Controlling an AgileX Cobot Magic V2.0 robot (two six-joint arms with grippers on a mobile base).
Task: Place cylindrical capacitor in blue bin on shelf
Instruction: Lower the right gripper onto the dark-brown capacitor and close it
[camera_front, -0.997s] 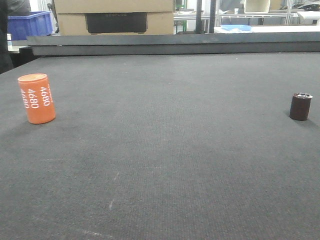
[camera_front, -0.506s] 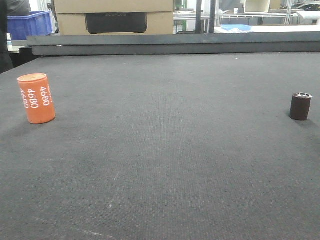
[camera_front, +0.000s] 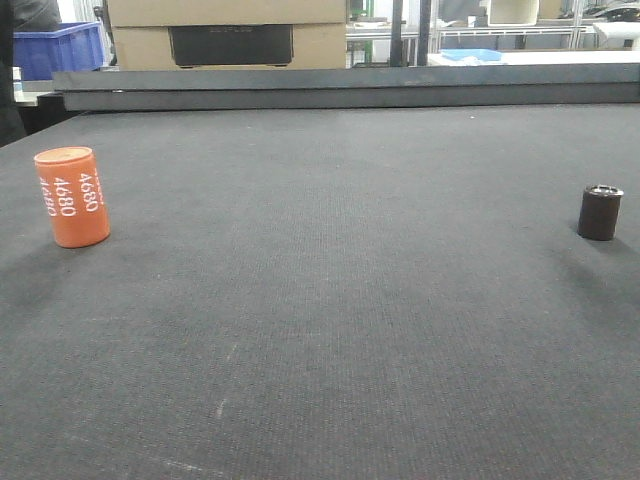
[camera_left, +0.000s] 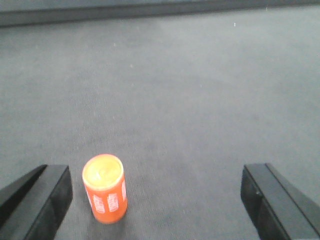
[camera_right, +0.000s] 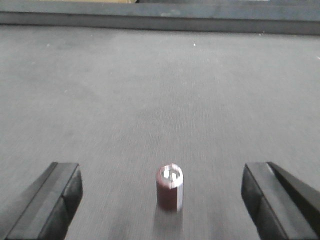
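Note:
The cylindrical capacitor (camera_front: 600, 212), small and dark brown with a silvery top, stands upright on the black mat at the right. In the right wrist view the capacitor (camera_right: 170, 187) stands between the wide-apart fingers of my right gripper (camera_right: 161, 197), touching neither; that gripper is open. My left gripper (camera_left: 157, 200) is open too. An orange cylinder (camera_left: 105, 195) marked 4680 (camera_front: 72, 197) stands close to its left finger (camera_left: 47, 200). A blue bin (camera_front: 60, 48) shows far back left. Steel shelf racking (camera_front: 520, 32) shows far back right. Neither gripper shows in the front view.
A raised dark rail (camera_front: 350, 88) runs along the mat's far edge. Behind it stands a cardboard box (camera_front: 230, 35) with a dark panel. A dark figure or post (camera_front: 8, 70) is at the far left edge.
Both cylinders stand where they were. Faint shadows have spread onto the mat in front of the orange cylinder and the capacitor.

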